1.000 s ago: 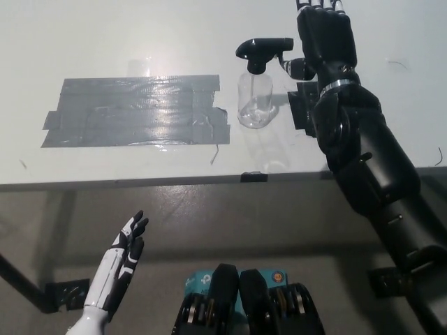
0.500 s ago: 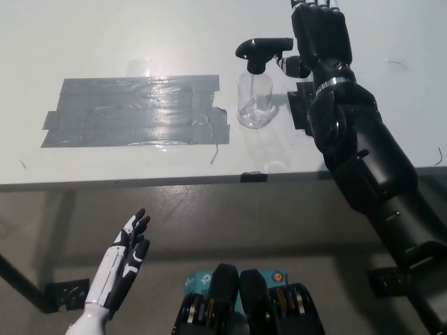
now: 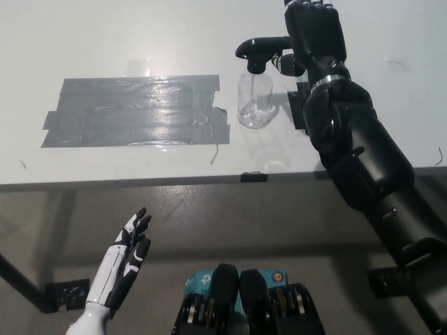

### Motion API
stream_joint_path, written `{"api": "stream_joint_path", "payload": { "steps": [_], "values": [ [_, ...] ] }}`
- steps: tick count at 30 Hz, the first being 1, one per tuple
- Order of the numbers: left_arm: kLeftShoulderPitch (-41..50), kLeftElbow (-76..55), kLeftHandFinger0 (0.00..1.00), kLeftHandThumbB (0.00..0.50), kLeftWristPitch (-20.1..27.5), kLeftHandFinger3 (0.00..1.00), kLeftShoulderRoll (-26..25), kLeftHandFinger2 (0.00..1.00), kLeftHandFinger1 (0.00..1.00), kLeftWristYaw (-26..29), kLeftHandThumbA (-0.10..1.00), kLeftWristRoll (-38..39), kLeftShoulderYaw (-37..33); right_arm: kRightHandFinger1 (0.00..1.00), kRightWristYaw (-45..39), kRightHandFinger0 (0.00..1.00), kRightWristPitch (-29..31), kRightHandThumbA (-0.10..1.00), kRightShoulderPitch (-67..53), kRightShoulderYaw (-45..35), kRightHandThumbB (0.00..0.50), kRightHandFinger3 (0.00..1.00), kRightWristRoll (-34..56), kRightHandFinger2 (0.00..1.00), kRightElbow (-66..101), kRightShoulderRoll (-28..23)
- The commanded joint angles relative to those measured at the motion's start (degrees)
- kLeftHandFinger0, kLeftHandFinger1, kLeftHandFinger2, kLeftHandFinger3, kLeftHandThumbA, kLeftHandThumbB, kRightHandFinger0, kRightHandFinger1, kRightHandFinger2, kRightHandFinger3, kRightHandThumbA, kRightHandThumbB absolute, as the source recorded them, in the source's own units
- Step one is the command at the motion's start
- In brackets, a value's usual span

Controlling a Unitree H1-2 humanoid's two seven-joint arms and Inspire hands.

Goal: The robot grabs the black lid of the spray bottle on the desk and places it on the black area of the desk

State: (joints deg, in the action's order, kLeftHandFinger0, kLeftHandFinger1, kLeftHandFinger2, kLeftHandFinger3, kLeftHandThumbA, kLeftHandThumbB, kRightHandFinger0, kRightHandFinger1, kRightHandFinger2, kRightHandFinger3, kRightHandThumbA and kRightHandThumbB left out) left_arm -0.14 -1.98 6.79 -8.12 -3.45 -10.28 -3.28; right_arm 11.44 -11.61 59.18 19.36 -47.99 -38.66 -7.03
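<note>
The black right hand [image 3: 314, 31] is up at the far side of the desk, right next to the black lid [image 3: 260, 50] of the spray bottle [image 3: 255, 98]. Its back faces the camera, so I cannot tell if its fingers are apart or closed, or if they hold the lid yet. One dark part of the hand seems to touch the back end of the lid.

The lid is on top of the clear bottle. The bottle stands upright on the white desk [image 3: 105, 35], just beside the right end of the black area [image 3: 133, 112], which is made of dark tape strips.

The white left hand [image 3: 124, 262] rests low at the left, below the desk edge, with its fingers apart and nothing in it.

So the task looks like it is only starting. The lid is not lifted and not moved. What is left, I think, is to grab it well, carry it to the left and set it down on the black area.

Compared with a second ago, the right hand has slid a little to the left and closer to the lid. The gap between them has closed. The bottle and the lid have not moved. The left hand has barely moved.
</note>
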Motion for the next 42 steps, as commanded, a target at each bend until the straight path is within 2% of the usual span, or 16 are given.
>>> {"api": "stream_joint_path", "payload": {
  "steps": [1,6,11,29,36,42],
  "values": [
    [-1.0,-1.9,1.0,0.066,0.8,1.0,-0.8,1.0,1.0,-0.3,0.97,-0.6,-0.3,1.0,1.8,1.0,0.9,0.93,4.9,0.0,0.368,1.0,0.9,1.0,-0.5,-0.3],
    [-1.2,-2.4,1.0,0.063,0.3,1.0,-1.0,1.0,1.0,-0.3,0.99,-0.9,-0.4,1.0,2.0,1.0,1.1,0.95,5.8,0.4,0.377,1.0,1.0,1.0,-3.8,-0.3],
    [-1.4,-2.5,1.0,0.058,-0.1,1.0,-0.9,1.0,1.0,-0.4,0.99,-0.7,-0.3,1.0,2.3,1.0,1.2,0.93,5.9,0.4,0.364,1.0,1.5,1.0,-6.1,0.0],
    [-2.0,-2.7,1.0,0.057,-0.4,1.0,-1.1,1.0,1.0,-0.5,1.0,-0.8,-0.3,1.0,3.7,1.0,2.7,0.94,6.3,0.5,0.364,1.0,4.0,1.0,-11.4,1.3],
    [-2.3,-3.2,1.0,0.03,-1.0,1.0,-1.2,1.0,1.0,-0.8,1.0,-0.8,-0.3,1.0,3.4,1.0,2.8,0.98,7.2,0.4,0.367,1.0,4.8,1.0,-11.2,1.9],
    [-2.6,-2.9,1.0,0.038,-1.2,1.0,-1.1,1.0,1.0,-0.7,1.0,-0.6,-0.2,1.0,3.4,1.0,2.3,1.0,7.6,0.7,0.37,1.0,4.9,1.0,-11.0,2.2]
  ]
}}
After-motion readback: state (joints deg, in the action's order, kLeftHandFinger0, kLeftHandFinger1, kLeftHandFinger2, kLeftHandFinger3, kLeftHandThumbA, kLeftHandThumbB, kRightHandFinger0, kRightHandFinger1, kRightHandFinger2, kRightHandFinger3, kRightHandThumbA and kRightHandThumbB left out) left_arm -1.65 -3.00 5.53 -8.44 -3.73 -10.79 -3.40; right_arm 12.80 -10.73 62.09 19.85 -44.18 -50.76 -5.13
